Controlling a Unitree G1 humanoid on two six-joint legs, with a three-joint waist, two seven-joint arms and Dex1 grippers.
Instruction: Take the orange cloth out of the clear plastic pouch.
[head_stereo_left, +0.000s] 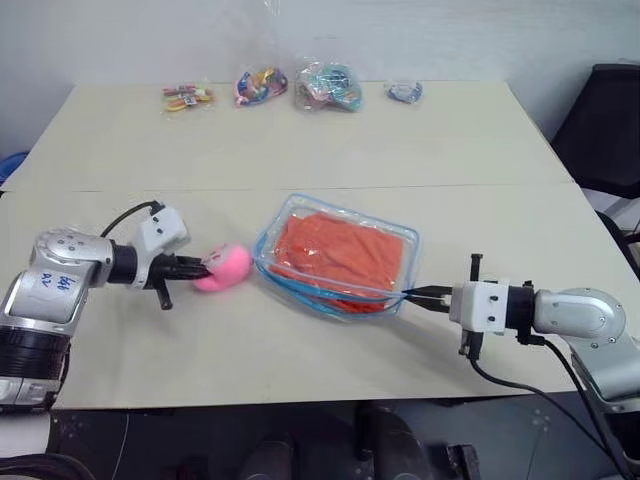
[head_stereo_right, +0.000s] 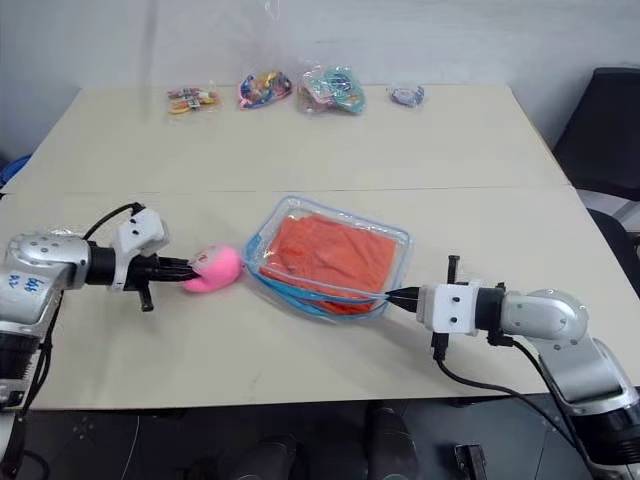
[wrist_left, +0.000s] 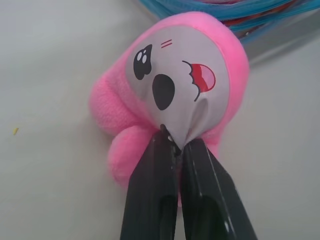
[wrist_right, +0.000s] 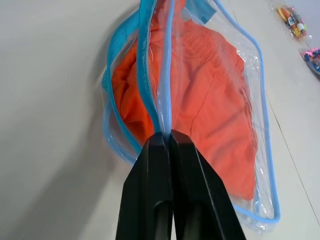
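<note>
The orange cloth (head_stereo_left: 335, 255) lies folded inside the clear plastic pouch (head_stereo_left: 408, 240), which rests mid-table with its blue-trimmed mouth gaping toward the front. My right gripper (head_stereo_left: 412, 295) is shut on the pouch's blue trim at its near right corner; the right wrist view shows the fingertips (wrist_right: 165, 134) pinching the trim (wrist_right: 165, 75), with the cloth (wrist_right: 210, 100) behind. Left of the pouch, my left gripper (head_stereo_left: 205, 266) is shut on a pink plush toy (head_stereo_left: 228, 268). In the left wrist view its tips (wrist_left: 175, 142) pinch the toy's printed face (wrist_left: 175, 75).
Several small clear bags of colourful items line the table's far edge (head_stereo_left: 188, 96) (head_stereo_left: 261, 85) (head_stereo_left: 328, 86) (head_stereo_left: 404, 91). A black chair (head_stereo_left: 610, 120) stands off the table's right side. Bare tabletop lies between the pouch and the bags.
</note>
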